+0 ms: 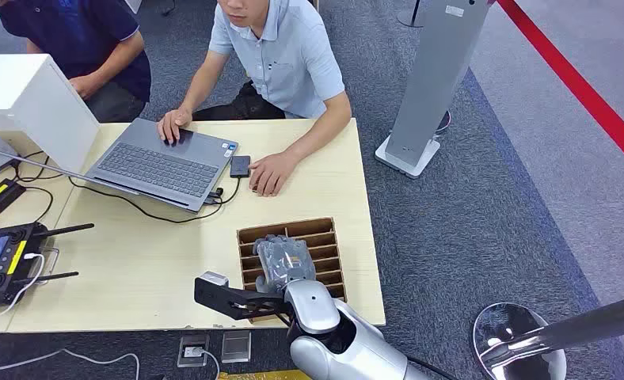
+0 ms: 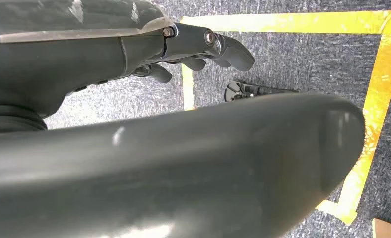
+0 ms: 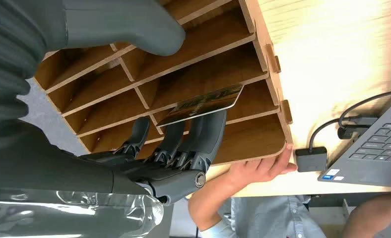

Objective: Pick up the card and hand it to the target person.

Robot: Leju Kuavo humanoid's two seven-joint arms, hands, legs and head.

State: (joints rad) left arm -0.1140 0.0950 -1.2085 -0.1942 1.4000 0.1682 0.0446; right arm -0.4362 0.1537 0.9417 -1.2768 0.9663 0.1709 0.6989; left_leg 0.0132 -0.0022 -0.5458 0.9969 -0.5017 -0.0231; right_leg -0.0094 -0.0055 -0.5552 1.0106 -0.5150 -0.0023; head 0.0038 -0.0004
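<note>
A wooden slotted rack point(image 1: 249, 234) stands near the table's front edge, and my right hand point(image 1: 283, 260) hovers right over it. In the right wrist view a dark printed card point(image 3: 203, 104) leans out of one slot of the rack point(image 3: 223, 64). My right hand point(image 3: 173, 144) has its fingers point(image 3: 211, 131) against the card's underside, while the thumb point(image 3: 129, 25) stays well apart above it. The person in the light blue shirt point(image 1: 281, 47) sits at the far side, one hand point(image 1: 271, 172) flat on the table. My left hand point(image 2: 203, 47) hangs over the carpet, holding nothing, fingers loosely bent.
An open laptop point(image 1: 162, 162) with cables lies beyond the rack, with a small black hub point(image 1: 240, 165) beside it. A second person in dark blue point(image 1: 79, 32) sits at the back left by a white box point(image 1: 24, 95). A remote controller point(image 1: 4, 257) lies left. A grey stand point(image 1: 431, 79) rises at the right.
</note>
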